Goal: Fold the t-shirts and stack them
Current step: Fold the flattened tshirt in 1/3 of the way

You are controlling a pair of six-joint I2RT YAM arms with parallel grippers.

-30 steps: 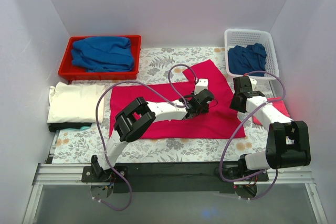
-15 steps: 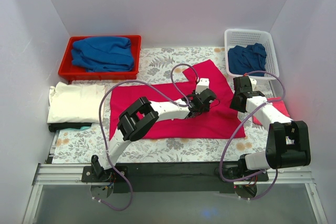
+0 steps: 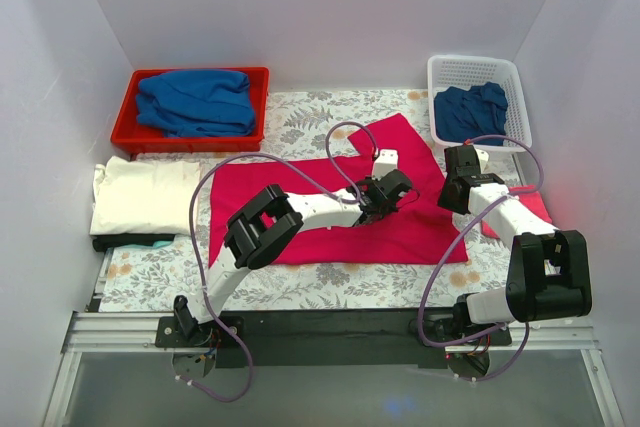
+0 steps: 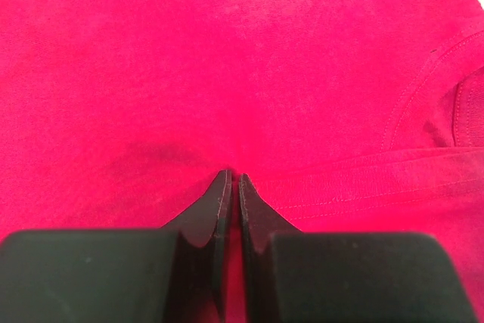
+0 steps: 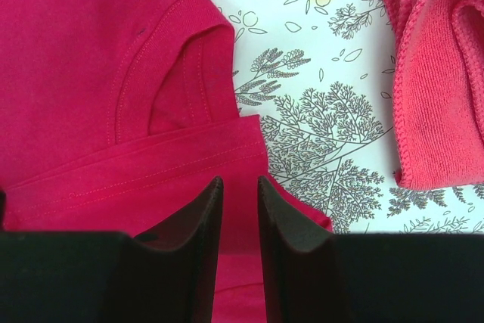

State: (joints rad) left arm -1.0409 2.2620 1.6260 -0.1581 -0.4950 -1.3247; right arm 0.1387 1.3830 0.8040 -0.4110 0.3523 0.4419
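Note:
The crimson-pink t-shirt lies spread flat across the middle of the table, one sleeve pointing to the back. It fills the left wrist view and the left of the right wrist view. My left gripper rests on the shirt's right part. Its jaws are closed to a thin slit with red cloth in it, at a stitched hem. My right gripper hovers over the shirt's right edge, its jaws narrowly apart with flat cloth below. A cream shirt lies folded at the left.
A red tray at the back left holds a blue shirt. A white basket at the back right holds another blue shirt. A pink cloth lies right of the right gripper on the floral table cover.
My left gripper has shifted slightly right and away along the shirt. The right arm and the shirt's outline have not visibly changed.

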